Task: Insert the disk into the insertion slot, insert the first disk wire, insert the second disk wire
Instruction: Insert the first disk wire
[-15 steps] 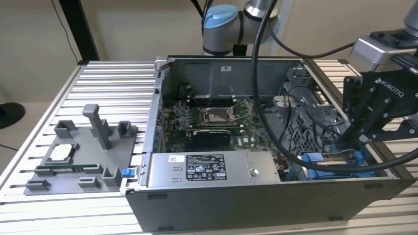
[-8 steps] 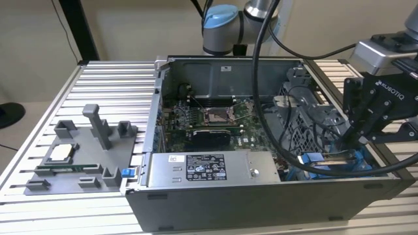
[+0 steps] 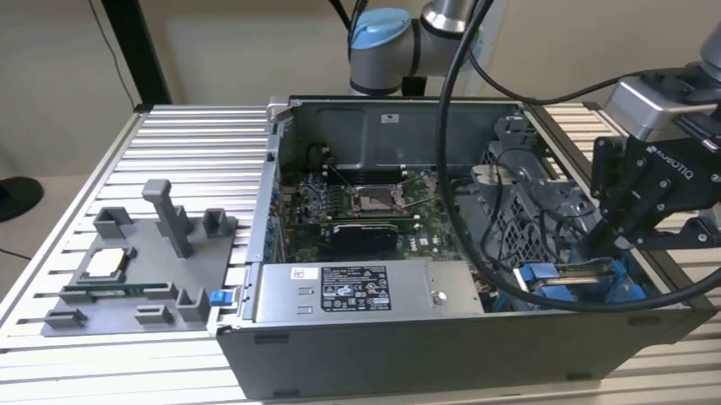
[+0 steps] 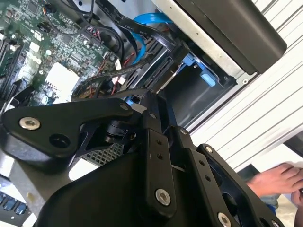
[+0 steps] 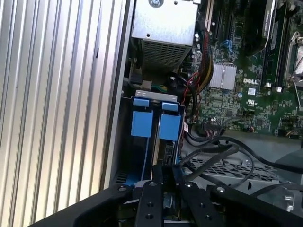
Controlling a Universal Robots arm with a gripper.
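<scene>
My black gripper (image 3: 617, 246) hangs over the near corner of the open computer case, on the exterior view's right. Its fingers stand close together, shut just above the thin edge of the disk (image 5: 166, 152), which stands on edge in the insertion slot (image 5: 142, 124) between blue tabs. In the exterior view the disk (image 3: 586, 272) shows as a silver strip among the blue rails of the slot (image 3: 539, 285). Black cables (image 5: 213, 150) loop loosely beside the bay, and a blue flat cable (image 4: 144, 20) runs above the slot (image 4: 189, 94). Where their ends go is hidden.
The grey labelled power-supply box (image 3: 355, 291) sits along the case's near wall, next to the bay. The motherboard (image 3: 360, 202) fills the case floor. A grey fixture with parts (image 3: 135, 270) stands on the slatted table on the exterior view's left. A person's hand (image 4: 277, 179) is beyond the table edge.
</scene>
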